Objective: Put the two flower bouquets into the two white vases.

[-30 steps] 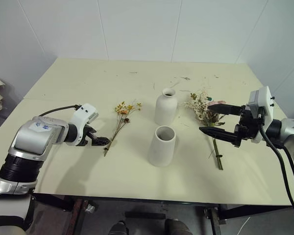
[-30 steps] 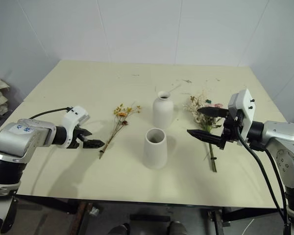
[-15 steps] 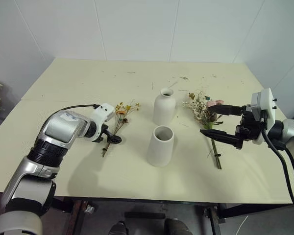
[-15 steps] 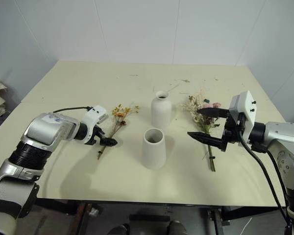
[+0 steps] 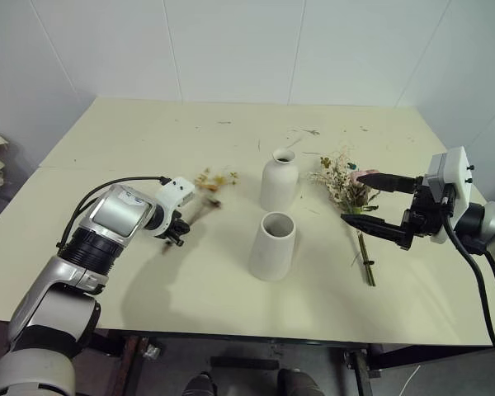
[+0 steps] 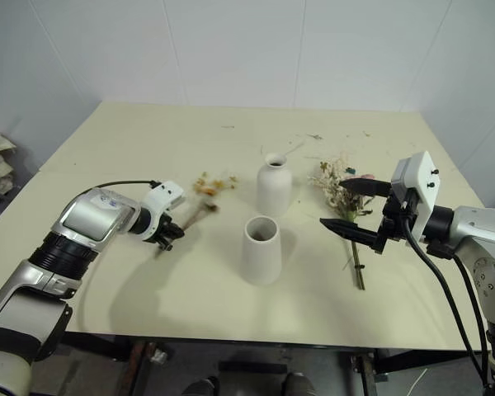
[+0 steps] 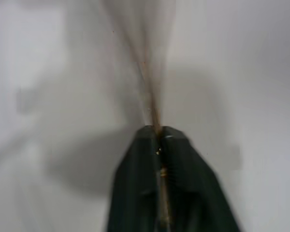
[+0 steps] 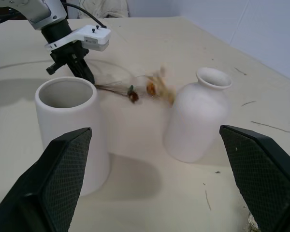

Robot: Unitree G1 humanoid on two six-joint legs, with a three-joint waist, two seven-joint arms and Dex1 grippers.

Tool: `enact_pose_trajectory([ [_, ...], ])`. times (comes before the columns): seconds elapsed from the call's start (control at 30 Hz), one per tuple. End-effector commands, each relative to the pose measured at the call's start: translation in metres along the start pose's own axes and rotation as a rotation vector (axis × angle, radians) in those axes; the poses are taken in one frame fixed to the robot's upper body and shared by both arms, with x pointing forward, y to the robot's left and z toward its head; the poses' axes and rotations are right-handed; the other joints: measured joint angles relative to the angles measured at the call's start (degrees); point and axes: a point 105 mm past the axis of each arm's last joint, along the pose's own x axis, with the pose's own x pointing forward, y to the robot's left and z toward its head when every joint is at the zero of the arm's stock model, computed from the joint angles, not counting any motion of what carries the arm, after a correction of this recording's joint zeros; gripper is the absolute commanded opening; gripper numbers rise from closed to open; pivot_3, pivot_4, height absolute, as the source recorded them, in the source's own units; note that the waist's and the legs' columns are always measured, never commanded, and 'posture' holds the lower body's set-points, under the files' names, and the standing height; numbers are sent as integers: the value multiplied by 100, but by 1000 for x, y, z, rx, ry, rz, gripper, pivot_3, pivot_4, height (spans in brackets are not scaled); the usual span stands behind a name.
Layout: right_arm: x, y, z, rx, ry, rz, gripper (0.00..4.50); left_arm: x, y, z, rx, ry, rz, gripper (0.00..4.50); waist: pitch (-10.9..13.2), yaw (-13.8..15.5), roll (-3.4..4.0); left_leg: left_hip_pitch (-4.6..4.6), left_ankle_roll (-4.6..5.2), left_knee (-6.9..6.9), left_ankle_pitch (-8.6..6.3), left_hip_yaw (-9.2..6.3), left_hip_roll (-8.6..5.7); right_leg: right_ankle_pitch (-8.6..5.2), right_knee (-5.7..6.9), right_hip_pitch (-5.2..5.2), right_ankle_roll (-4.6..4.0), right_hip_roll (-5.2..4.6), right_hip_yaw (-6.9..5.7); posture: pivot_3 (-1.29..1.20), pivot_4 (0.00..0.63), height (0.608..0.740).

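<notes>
One yellow-orange bunch's point(image 5: 205, 188) stems between closed left jaws.

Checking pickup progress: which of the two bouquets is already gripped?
The small yellow-orange bouquet: the left end effector is shut on its stems. The pink rose bouquet lies untouched on the table.

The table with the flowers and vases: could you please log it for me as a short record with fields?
left tool: shut on the stems of the yellow-orange bunch
right tool: open, held above the pink bouquet, holding nothing
pink bouquet: lying on the table, to the right of the vases
narrow-neck vase: upright, no flowers in it
wide-mouth vase: upright, no flowers in it, nearer the robot
</notes>
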Motion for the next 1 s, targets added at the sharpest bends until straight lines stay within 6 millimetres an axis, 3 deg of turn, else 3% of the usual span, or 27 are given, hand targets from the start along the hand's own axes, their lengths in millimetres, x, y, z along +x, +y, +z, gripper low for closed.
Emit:
enact_pose_trajectory([
  [0.03,-8,2,15,-51,-22,-14,4500,-5,5,13,10,-50,14,45,0,4,0,0,0,1,0,0,0,0,1,0,0,0,0,0,150,740],
  [0.1,-10,4,16,-43,-14,-12,4500,-9,11,24,12,-114,33,45,0,14,0,0,0,3,0,0,0,0,3,0,0,0,0,0,150,740],
  [0.27,-16,6,20,-11,-41,-39,4500,-23,28,72,11,-419,120,45,0,17,-1,-6,0,7,0,0,0,3,-1,-1,5,-1,0,0,150,740],
  [0.43,-22,1,18,37,-56,-144,4500,-53,39,129,1,-887,168,45,0,26,-1,-5,0,12,0,1,-2,6,-3,1,9,-3,2,0,150,740],
  [0.53,-26,2,20,80,-96,-210,4500,-65,26,150,49,-1079,82,45,0,29,-1,-5,-1,13,0,7,-2,7,-4,0,11,-3,6,0,150,740],
  [0.67,-33,2,14,140,-84,-276,4500,-70,17,163,58,-1200,14,45,0,55,-1,-5,0,17,0,15,-5,11,-8,2,18,-4,15,0,150,740],
  [0.8,-41,18,18,142,-117,-301,4500,-75,-19,191,87,-1373,-172,45,0,137,-1,-6,3,28,-2,20,-5,14,-7,3,24,-2,21,0,150,740],
  [1.0,-44,25,15,127,-100,-344,4500,-92,-49,217,23,-1557,-386,45,2,155,-4,-16,7,50,-4,25,-8,38,-48,19,41,-3,24,0,150,740],
])
